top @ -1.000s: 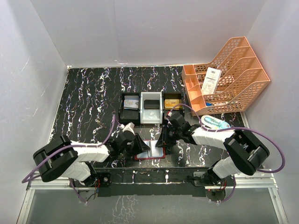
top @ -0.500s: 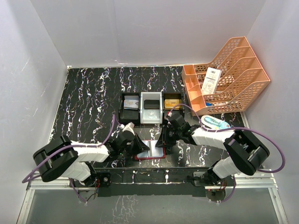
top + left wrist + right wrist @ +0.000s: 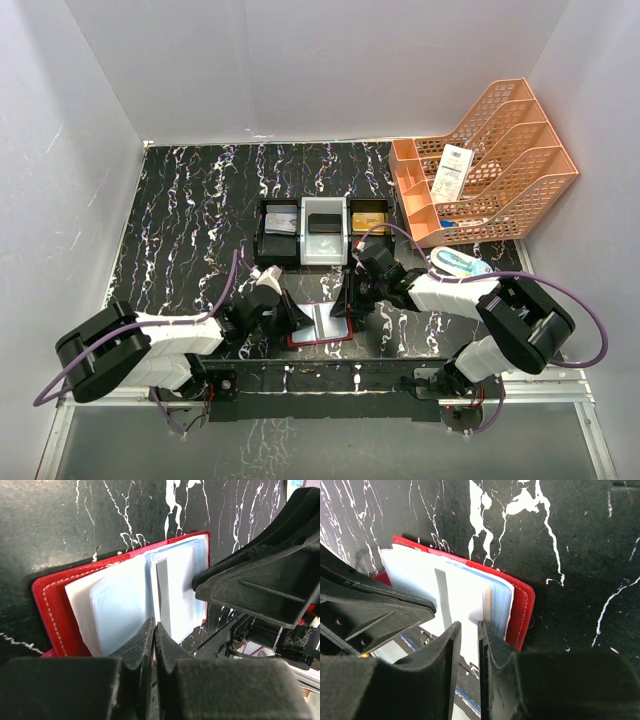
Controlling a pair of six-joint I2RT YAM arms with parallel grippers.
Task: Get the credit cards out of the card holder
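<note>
Red leather card holder (image 3: 50,610) lies open at the near edge of the desk (image 3: 190,220). Left pincer (image 3: 154,629) closed, seemingly nipping a silvery credit card (image 3: 163,595); right pincer (image 3: 469,630) narrowly parted at the holder's edge, grip indeterminable. Risk: thin hold slips, or holder lifts with card.

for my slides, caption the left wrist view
Left jaws shut before the open red card holder, its clear sleeves fanned out.

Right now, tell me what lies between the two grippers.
The card holder lies open between the left gripper and the right gripper. The top view shows this, and both wrist views confirm it.
</note>
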